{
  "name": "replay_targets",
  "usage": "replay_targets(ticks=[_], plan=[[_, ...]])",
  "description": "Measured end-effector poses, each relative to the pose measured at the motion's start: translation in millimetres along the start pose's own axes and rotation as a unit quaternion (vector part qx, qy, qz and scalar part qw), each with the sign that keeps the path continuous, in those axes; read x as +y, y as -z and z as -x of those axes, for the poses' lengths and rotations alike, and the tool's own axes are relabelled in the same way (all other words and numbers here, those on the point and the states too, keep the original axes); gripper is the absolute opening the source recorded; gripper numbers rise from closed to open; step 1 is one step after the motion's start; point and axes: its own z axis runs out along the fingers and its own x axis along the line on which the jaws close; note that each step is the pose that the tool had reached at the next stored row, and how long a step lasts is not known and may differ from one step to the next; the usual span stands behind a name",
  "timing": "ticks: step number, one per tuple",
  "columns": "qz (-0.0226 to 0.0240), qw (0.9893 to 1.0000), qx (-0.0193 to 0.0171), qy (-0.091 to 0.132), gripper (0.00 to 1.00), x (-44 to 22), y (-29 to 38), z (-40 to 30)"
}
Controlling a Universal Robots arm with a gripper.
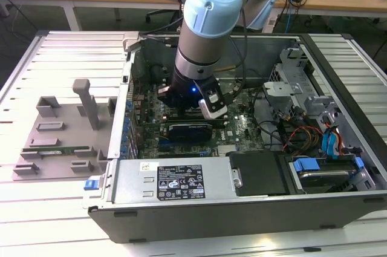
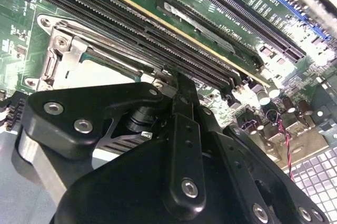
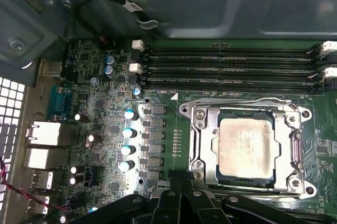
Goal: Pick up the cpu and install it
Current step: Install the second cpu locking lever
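We see the robot arm (image 1: 202,33) reaching down into an open computer case (image 1: 242,166) that lies on its side on a slatted table (image 1: 54,63). The gripper (image 1: 192,101) hangs low over the green motherboard (image 1: 242,133), toward the case wall on the exterior view's left.

In the first wrist view, the cpu (image 3: 246,146) lies flat inside the metal socket frame (image 3: 200,145), its silver-grey top facing up and its edges running parallel with the frame. The frame sits on the motherboard just beside the long black memory slots (image 3: 231,66), which run along the board's edge next to the case wall. A row of small capacitors (image 3: 127,139) stands to the left of the socket, and a black cable (image 3: 100,2) loops against the case wall.

The black linkage of the gripper (image 3: 179,203) appears at the picture's edge, close to the socket frame but apart from the cpu. In the second wrist view, the gripper (image 2: 176,84) has its fingers (image 2: 181,108) drawn together with no gap between them, and they hold nothing; their tips hang above the board beside the socket frame (image 2: 68,58).

On the table, toward the exterior view's left of the case, we see a grey fixture tray (image 1: 60,130) with an upright post.
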Motion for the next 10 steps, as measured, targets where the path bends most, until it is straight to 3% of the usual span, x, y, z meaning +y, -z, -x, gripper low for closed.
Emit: replay_targets(ticks=[6,10], plan=[[-0.0030,1.0000,0.0002,0.000,0.11,-0.1,1.9,-0.3],[-0.0148,0.9999,0.0006,-0.002,0.11,1.7,4.1,0.9]])
